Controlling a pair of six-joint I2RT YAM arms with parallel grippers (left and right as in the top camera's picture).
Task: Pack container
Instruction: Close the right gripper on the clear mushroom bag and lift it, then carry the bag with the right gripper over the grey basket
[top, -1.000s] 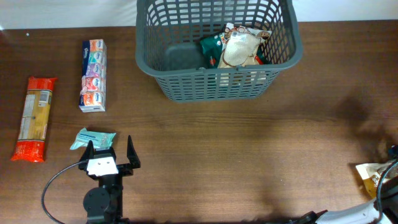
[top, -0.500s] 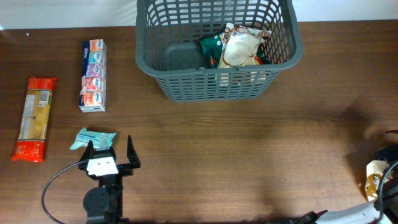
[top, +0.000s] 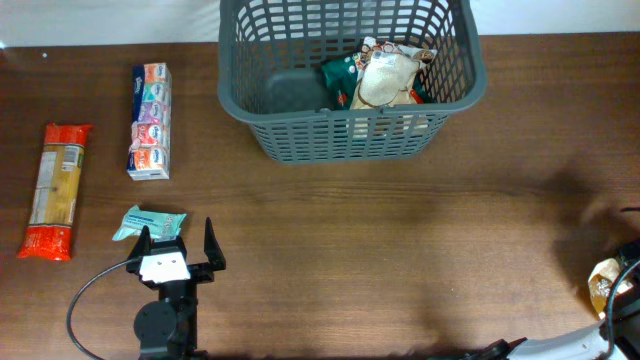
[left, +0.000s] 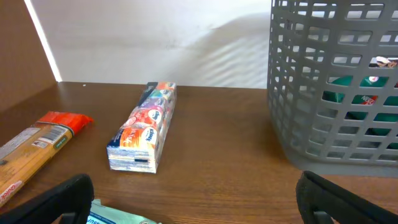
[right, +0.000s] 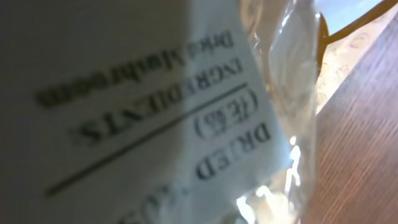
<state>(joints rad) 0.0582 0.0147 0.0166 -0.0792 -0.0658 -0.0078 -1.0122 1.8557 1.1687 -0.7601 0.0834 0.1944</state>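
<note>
Has pulled the packet (top: 604, 284) nearer the near right corner, hiding the right gripper, so cannot tell the grip. Probably starts a carry to the basket (top: 350, 140) at the far edge. Holds the left gripper (top: 176, 237) wide, idle.

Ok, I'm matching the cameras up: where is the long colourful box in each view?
Overhead: the colourful box lies at upper left, left of the basket.
Left wrist: the colourful box is left of centre, one end towards the camera.
Right wrist: not in it; a labelled packet fills the frame.
Shared landmark: the basket, right of the box in both.
</note>
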